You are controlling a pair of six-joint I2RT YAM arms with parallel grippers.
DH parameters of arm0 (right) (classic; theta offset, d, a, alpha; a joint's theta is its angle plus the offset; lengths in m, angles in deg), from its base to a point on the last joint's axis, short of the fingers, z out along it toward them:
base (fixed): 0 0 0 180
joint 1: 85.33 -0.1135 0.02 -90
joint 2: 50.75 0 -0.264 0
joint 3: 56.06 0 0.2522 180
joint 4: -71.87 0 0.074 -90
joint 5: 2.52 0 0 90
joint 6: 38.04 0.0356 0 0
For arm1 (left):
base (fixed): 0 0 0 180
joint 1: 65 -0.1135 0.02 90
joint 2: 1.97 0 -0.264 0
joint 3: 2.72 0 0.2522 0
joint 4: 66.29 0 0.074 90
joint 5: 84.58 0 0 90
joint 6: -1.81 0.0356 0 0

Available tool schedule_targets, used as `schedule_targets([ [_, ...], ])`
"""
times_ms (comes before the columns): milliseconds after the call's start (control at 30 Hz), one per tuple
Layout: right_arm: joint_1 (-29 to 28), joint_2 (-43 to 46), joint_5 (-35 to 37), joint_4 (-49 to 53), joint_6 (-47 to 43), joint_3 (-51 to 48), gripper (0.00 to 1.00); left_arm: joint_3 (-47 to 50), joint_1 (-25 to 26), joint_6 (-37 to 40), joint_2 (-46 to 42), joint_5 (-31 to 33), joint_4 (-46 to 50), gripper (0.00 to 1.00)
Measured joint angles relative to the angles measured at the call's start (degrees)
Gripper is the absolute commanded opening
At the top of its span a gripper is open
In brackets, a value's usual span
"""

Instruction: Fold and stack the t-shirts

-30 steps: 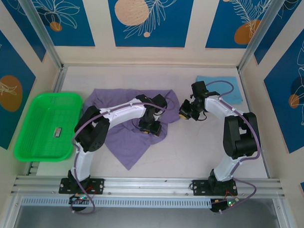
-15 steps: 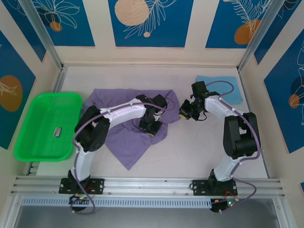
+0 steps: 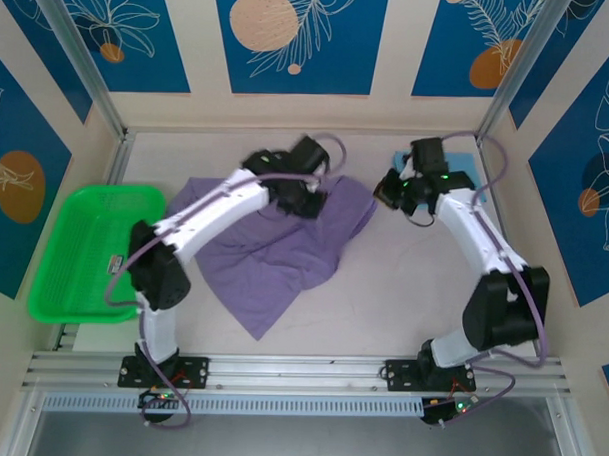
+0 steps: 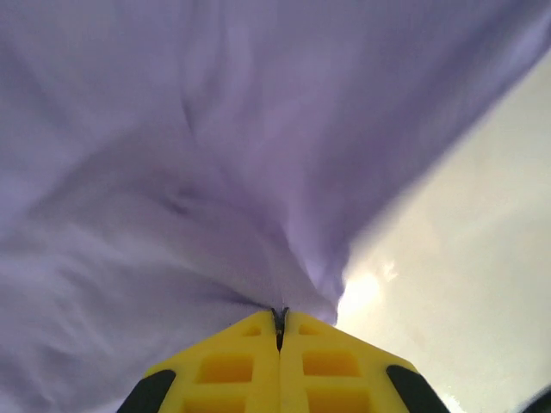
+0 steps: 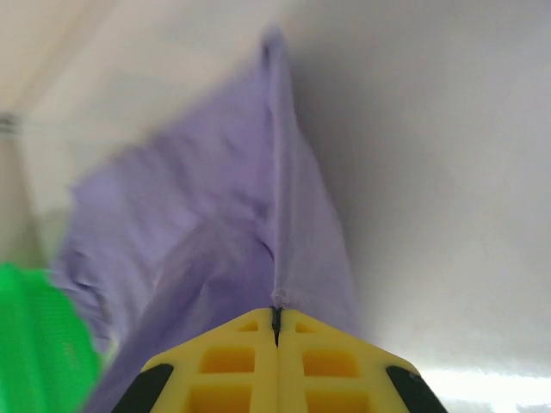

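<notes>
Lavender tee (image 3: 274,252) is hanging between both my pincers, at the far side of the table (image 3: 413,282).

I am pinching a gathered fold of it in my left pincer (image 4: 279,311), jaws closed tight on the cloth, and I am gripping its right-hand corner in my right pincer (image 5: 275,310), likewise clamped on lavender fabric. The held edge is running left to right between the two (its long axis, as I judge it), and the rest is trailing back toward my bases, so any fold will be turning on that line. My left pincer is sitting nearer the bulk of the tee. The folded blue tee (image 3: 401,158) is lying just beyond my right pincer, in the far right corner. I am reading no lettering on the cloth, and the tag in the green tray (image 3: 79,240) is too small to read.
</notes>
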Motion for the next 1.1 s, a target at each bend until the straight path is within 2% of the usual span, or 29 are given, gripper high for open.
schedule_targets([
  [100, 1.75, 6.29, 0.48, -0.61, -1.33, 6.25, 0.0, -7.21, -2.14, 4.42, -8.96, 5.88, -5.4, 0.0],
  [233, 2.93, 13.84, 2.12, -2.67, -4.24, 12.83, 0.0, -10.67, -2.47, 12.24, -21.9, 11.61, -16.2, 0.0],
  [467, 2.95, 23.28, 5.2, -7.87, -12.28, 20.65, 0.0, -11.41, -2.32, 23.58, -34.56, 12.2, -31.15, 0.0],
  [767, 2.95, 25.51, 6.82, -11.17, -19.63, 30.67, 0.0, -18.82, -2.29, 28.48, -35.58, 6.36, -34.18, 0.0],
  [1100, 2.95, 23.5, 7.26, -13.92, -20.0, 31.36, 0.0, -24.37, -2.32, 30.27, -32.11, 7.82, -33.99, 0.0],
])
